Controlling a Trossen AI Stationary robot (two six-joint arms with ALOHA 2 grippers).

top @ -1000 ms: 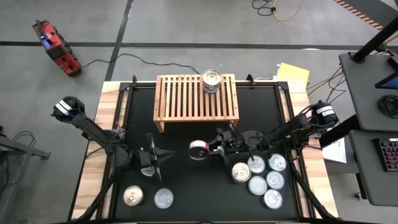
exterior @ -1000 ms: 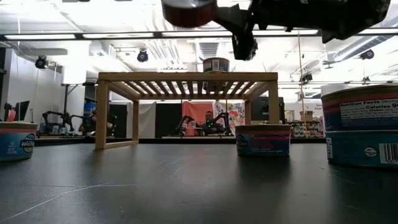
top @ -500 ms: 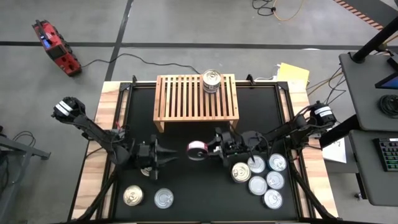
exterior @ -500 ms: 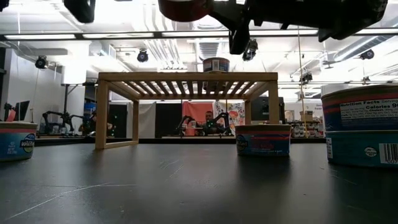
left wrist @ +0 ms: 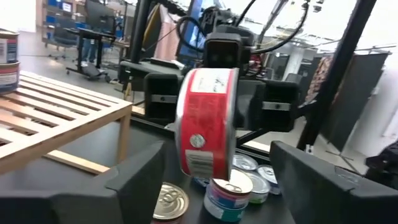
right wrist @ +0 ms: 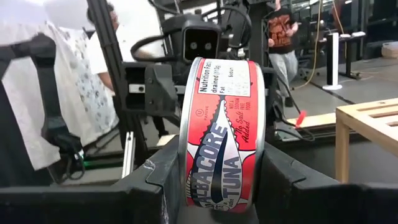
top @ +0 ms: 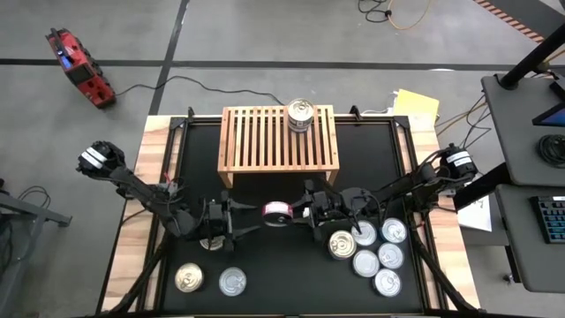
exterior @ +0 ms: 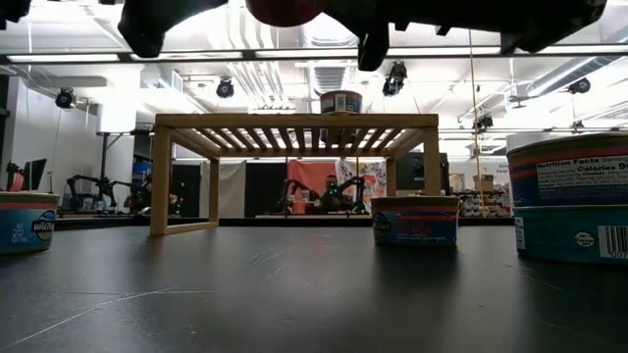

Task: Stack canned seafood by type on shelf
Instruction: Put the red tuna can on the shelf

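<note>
A flat red-labelled tuna can [top: 278,212] hangs above the middle of the black table, and my right gripper [top: 293,213] is shut on it. My left gripper [top: 250,217] points level at that can from the left. It is open, with a finger [left wrist: 140,180] on either side of the can and apart from it. The light-wood shelf [top: 265,141] stands at the far side. Two stacked cans sit on its slatted top near the right end. My right gripper pinches the red can between its two fingers, one on each flat face [right wrist: 186,155]. The fingers [right wrist: 283,183] come level from the table's right. The can stands on edge with its labelled side wall [right wrist: 221,143] toward the wrist camera, lifted clear of the table.
Several silver-lidded cans [top: 371,249] cluster on the table at the near right, below my right arm. Two more [top: 188,279] [top: 232,282] lie at the near left. Bare black mat lies between the shelf's legs and the two grippers.
My left gripper has gone toward the table's right, up to the red can. It has rolled about its pointing line and stayed open. My right gripper has kept its hold on the can and rolled a little.
</note>
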